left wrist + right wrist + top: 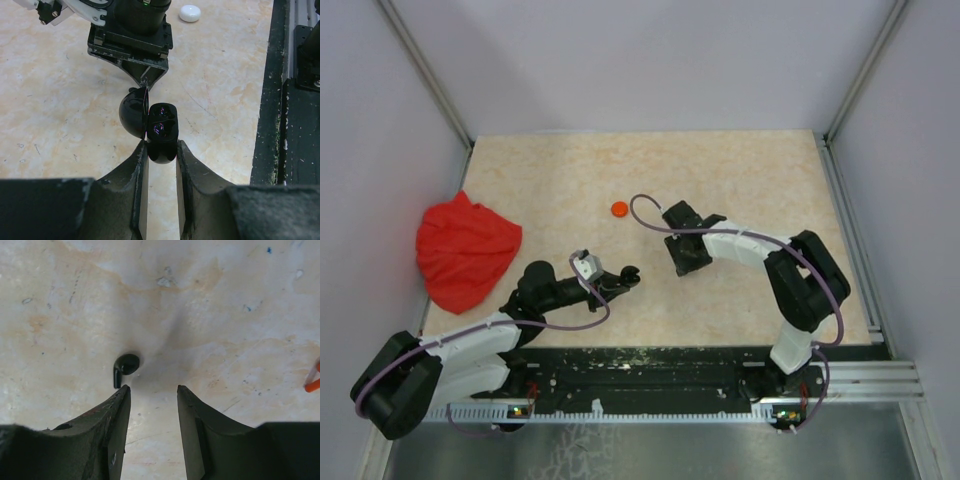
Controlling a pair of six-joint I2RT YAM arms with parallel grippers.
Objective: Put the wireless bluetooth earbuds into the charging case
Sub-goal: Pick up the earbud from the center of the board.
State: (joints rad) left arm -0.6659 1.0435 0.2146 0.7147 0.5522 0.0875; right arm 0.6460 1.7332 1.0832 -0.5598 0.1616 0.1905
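Observation:
In the left wrist view, my left gripper (161,145) is shut on the lower end of a black charging case (162,131). The case's lid (131,116) is swung open to the left, and its glossy wells face the camera. In the top view this gripper (623,278) sits left of the table's centre. My right gripper (152,390) points down at the table and is open, with nothing between its fingers. One black earbud (125,366) lies on the table just beyond the left fingertip (122,392), outside the gap. In the top view the right gripper (685,264) stands close to the right of the case.
A crumpled red cloth (465,250) lies at the table's left edge. A small round orange disc (619,208) sits behind the grippers. A white oval case (190,13) lies on the table beyond the right arm. An orange piece (313,385) shows at the right wrist view's right edge.

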